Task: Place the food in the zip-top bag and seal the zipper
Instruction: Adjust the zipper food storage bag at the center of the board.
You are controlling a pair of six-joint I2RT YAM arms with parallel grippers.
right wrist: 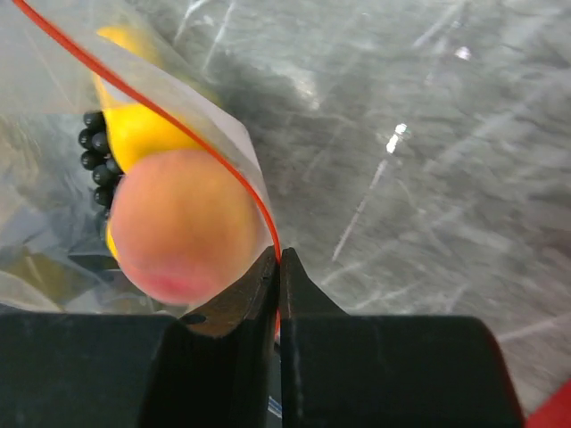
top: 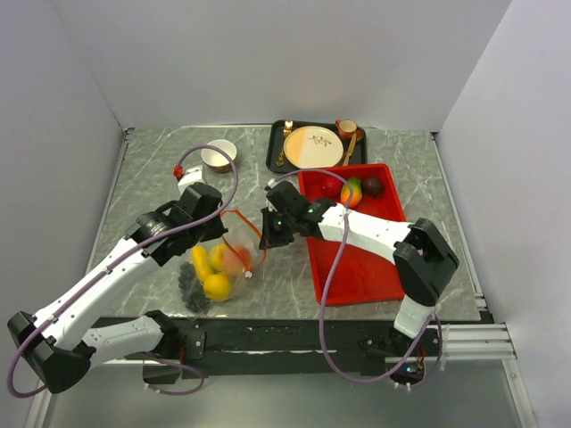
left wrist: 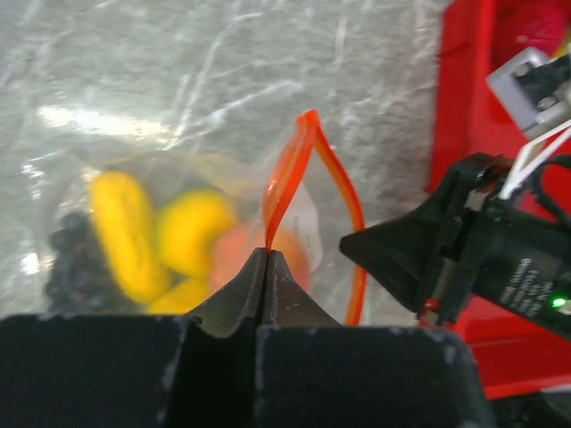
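The grey marbled tabletop (top: 152, 196) carries the zip-top bag (top: 214, 272) of toy fruit, on the near side of the left gripper (top: 225, 232) and right gripper (top: 266, 237). A red tray (top: 357, 267) lies right of the right gripper. A black tray (top: 275, 156) and cream bowl (top: 219, 156) sit beyond both.

I work in a robot lab's test cell, not a kitchen. Plain white panels (top: 268, 53) wall in a grey marble-patterned tabletop (top: 152, 169). My left arm (top: 107, 276) and right arm (top: 375, 236) are bolted to a black base rail (top: 285, 334) at the near edge, trailing purple cables (top: 323, 308). The meal is pretend: plastic toy fruit (top: 352, 192) on a red tray (top: 357, 267), a plate (top: 314, 145) on a black tray (top: 275, 160).
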